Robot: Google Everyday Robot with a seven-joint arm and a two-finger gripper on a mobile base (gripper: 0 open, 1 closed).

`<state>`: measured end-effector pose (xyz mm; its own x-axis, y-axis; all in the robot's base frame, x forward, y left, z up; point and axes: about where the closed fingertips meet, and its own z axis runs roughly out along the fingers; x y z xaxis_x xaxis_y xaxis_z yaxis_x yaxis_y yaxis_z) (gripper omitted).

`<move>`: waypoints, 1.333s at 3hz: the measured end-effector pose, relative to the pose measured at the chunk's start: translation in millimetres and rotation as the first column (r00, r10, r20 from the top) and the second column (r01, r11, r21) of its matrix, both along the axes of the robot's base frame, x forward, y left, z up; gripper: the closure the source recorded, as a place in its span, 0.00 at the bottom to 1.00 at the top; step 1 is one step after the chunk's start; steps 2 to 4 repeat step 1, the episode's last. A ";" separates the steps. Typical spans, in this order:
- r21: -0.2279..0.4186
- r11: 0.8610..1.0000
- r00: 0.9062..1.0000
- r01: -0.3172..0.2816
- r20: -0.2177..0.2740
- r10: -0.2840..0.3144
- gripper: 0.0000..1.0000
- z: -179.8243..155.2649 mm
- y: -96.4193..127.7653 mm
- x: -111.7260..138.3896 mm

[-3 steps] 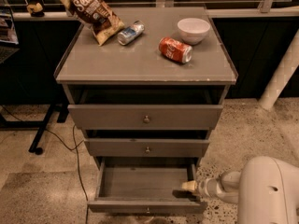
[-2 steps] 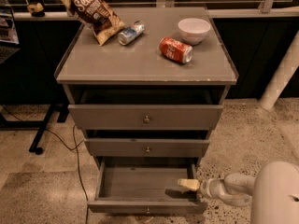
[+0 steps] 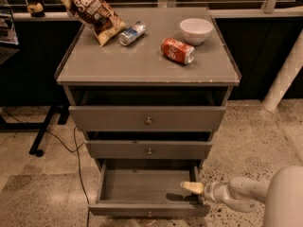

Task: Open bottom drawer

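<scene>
The bottom drawer [image 3: 142,186] looks fully opened. The gripper [image 3: 191,187] sits over its right edge, jaws' state indiscernible. The next move is likely lifting clear.

White arm [image 3: 241,193] stretched low and level, gripper [image 3: 191,187] at its far end

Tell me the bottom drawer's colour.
The bottom drawer is grey, camera view; gripper at its right side.

Bottom drawer [image 3: 149,209] was grey, darker inside. Gripper [image 3: 191,187], cream-tipped on pale grey arm [image 3: 236,193], sat at drawer's right side. Cabinet top [image 3: 142,63] was grey. On it: red can [image 3: 177,50], white bowl [image 3: 196,30], brown bag [image 3: 91,11] with white lettering, blue-and-silver can [image 3: 131,33]. Floor [image 3: 255,141] was speckled beige.
</scene>
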<state>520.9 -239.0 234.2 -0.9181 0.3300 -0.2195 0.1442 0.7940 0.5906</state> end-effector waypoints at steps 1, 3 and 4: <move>0.000 1.000 1.000 0.000 0.001 0.000 0.00 0.8 0.9 -0.4; 0.000 1.000 1.000 0.000 0.001 0.000 0.00 0.8 0.9 -0.4; 0.000 1.000 1.000 0.000 0.001 0.000 0.00 0.8 0.9 -0.4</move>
